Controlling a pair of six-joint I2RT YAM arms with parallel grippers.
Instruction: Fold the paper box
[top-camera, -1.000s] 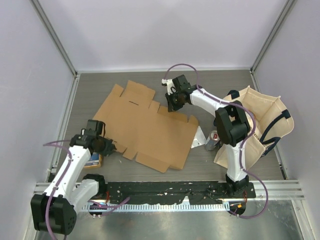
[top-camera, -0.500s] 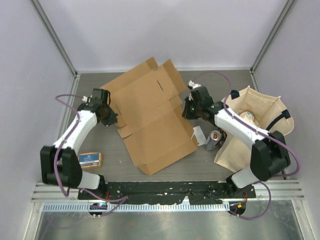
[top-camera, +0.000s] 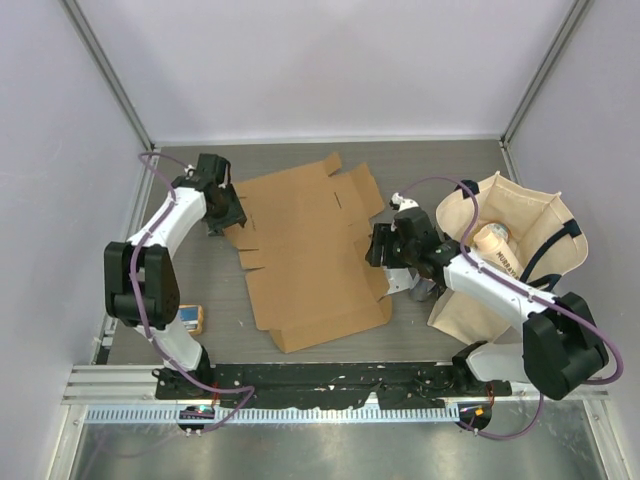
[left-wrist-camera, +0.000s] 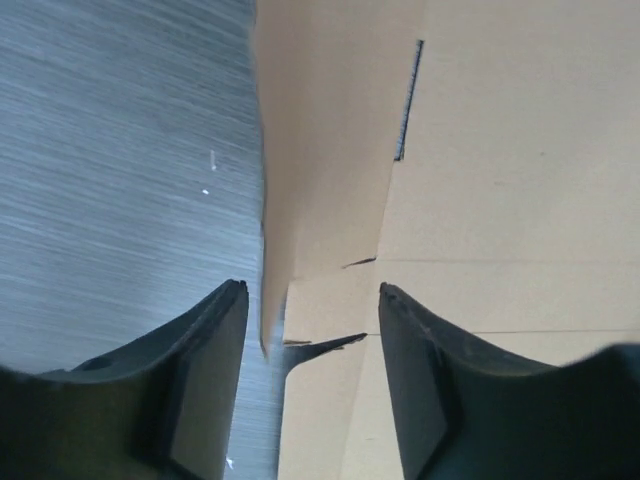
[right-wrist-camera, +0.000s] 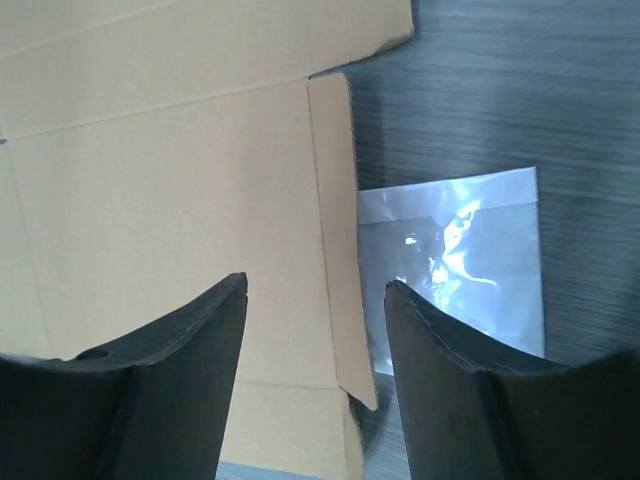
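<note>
The paper box is a flat brown die-cut cardboard sheet with flaps and slots, lying on the grey table between the arms. My left gripper is at the sheet's left edge. In the left wrist view it is open, with a raised side flap of the cardboard between the fingers, untouched. My right gripper is at the sheet's right edge. In the right wrist view it stands open over a narrow flap of the cardboard, gripping nothing.
A beige tote bag with dark handles lies at the right. A clear plastic bag and a can sit between the sheet and the tote. An orange-and-blue packet lies near the left arm's base.
Both grippers have opened and let go of the cardboard. The sheet has turned and settled flat; the left gripper moved back, the right one came nearer.
</note>
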